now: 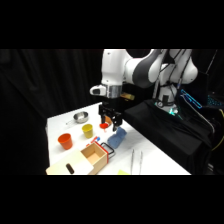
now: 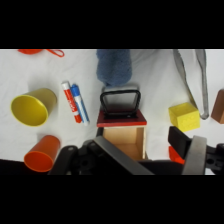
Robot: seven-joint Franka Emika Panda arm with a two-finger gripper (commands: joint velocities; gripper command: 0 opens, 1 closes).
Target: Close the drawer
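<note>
**Drawer Still Open, Arm Waits Above**

Gripper (image 1: 111, 121) hangs over the table in the side view, just above and behind the drawer (image 1: 95, 155). It holds nothing. It is open. The drawer sticks out of the pale cabinet (image 1: 67, 167) at the near edge of the table (image 1: 150, 160), so you can look down into its wooden box. Its red front faces the arm, which is good, because a push on that face should slide it home. An orange cup (image 1: 65, 141), a yellow cup (image 1: 88, 131) and a metal bowl (image 1: 80, 117) stand to the left, well out of the way. Tongs (image 1: 136, 161) lie to the right.

Now the wrist view. The drawer (image 2: 122, 135) sits right in the middle, with its black handle (image 2: 120, 101) lying over the red front. A blue cloth thing (image 2: 115, 67) touches the handle's far side. Two markers (image 2: 75, 102) lie just left of the drawer, and a yellow block (image 2: 184, 116) sits to its right. I think the arm must drop lower and push next.
</note>
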